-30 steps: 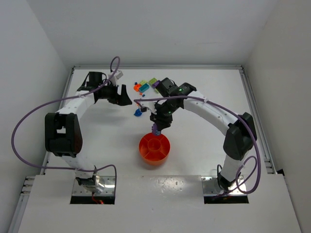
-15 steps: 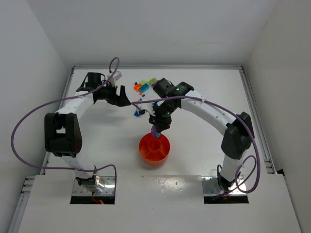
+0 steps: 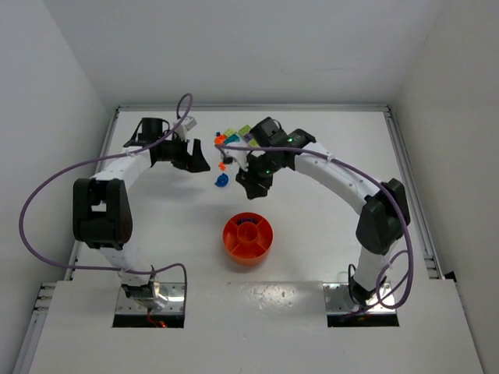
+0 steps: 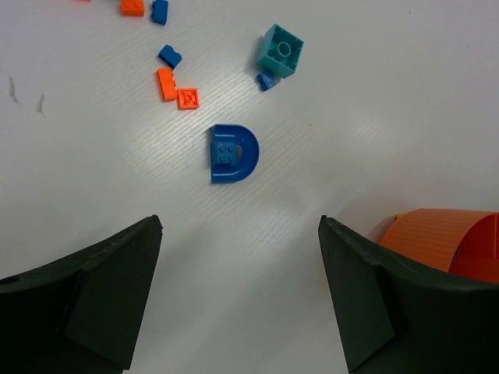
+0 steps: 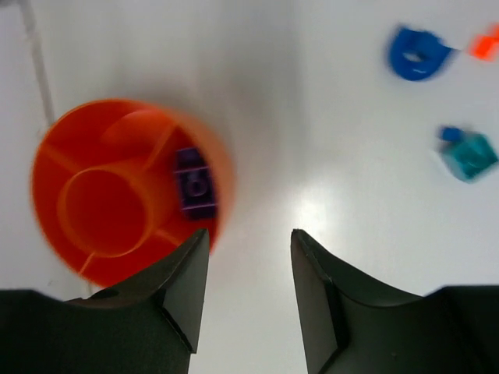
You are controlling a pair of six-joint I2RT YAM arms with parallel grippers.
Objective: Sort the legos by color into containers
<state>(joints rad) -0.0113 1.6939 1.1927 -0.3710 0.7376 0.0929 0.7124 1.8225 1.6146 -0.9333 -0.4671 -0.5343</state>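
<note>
Well, my right gripper [image 5: 249, 240] hangs w/ fingers partly apart & nothing btwn them, near the orange tray [image 5: 58, 140], where a purple brick [image 5: 195, 184] lies in a wedge section, while my left gripper [image 4: 239, 226] gapes wide, empty, over the table [image 4: 390, 117] by a blue half-round piece [image 4: 232, 153] & teal brick [image 4: 281, 51].

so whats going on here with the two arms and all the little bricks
Two robot arms are sorting legos by colour into a divided orange tray. One purple brick lies in a wedge section of it. The right gripper hovers beside the tray, open and empty. The left gripper, also open, hangs over the loose pieces, with a blue half-round piece right ahead of it.
</note>
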